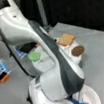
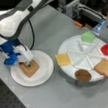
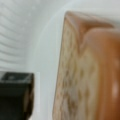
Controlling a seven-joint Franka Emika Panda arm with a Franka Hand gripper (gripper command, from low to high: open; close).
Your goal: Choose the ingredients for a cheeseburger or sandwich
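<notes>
Resting low on the small white plate (image 2: 44,68), black-fingered gripper (image 2: 25,64) at the edge of one toast square (image 2: 30,68) laid flat as sandwich base, grip state not discernible; lettuce (image 2: 88,37), tomato (image 2: 107,49), cheese (image 2: 63,59), patty (image 2: 82,75), second toast (image 2: 104,67) on sectioned tray (image 2: 84,53) beside plate.

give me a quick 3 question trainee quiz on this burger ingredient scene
1. True or false: the toast slice under the gripper lies on the small white plate.
2. In a front view, which piece on the divided tray lies nearest the small plate? A) green lettuce B) yellow cheese square C) red tomato
3. Fill in: the round brown piece at the tray's near edge is the ____.

Key: 1 true; 2 B; 3 patty
</notes>
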